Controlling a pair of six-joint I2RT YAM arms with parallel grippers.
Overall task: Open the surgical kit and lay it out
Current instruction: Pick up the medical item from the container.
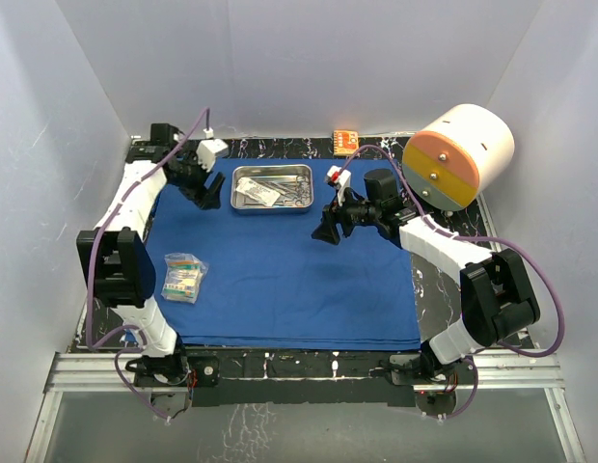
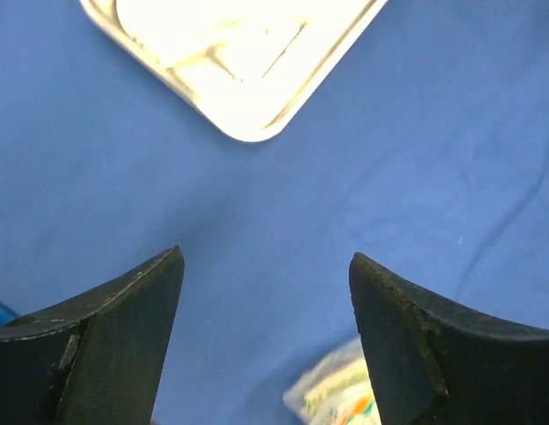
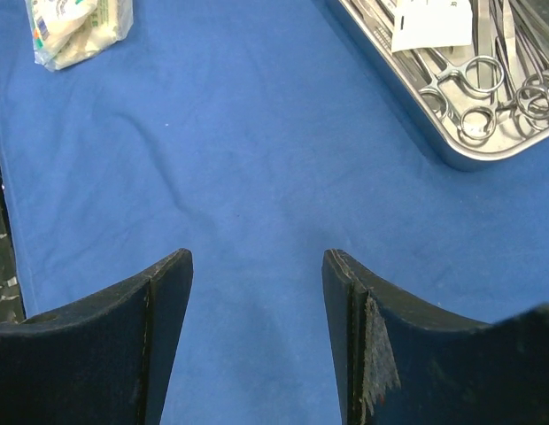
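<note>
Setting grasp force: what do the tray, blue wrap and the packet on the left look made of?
The tray is likely polished stainless steel: mirror glare, rolled rim. The blue wrap looks like matte woven cloth: soft creases, no shine. The packet seems to be thin clear plastic film: its contents show through and it is crinkled.

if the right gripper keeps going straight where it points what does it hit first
The right gripper would likely meet bare blue cloth first, between steel tray and packet; depth unclear.

No readable text, packet (image 1: pixel 182 278) print blurred (orange box (image 1: pixel 345 142) too)
</note>
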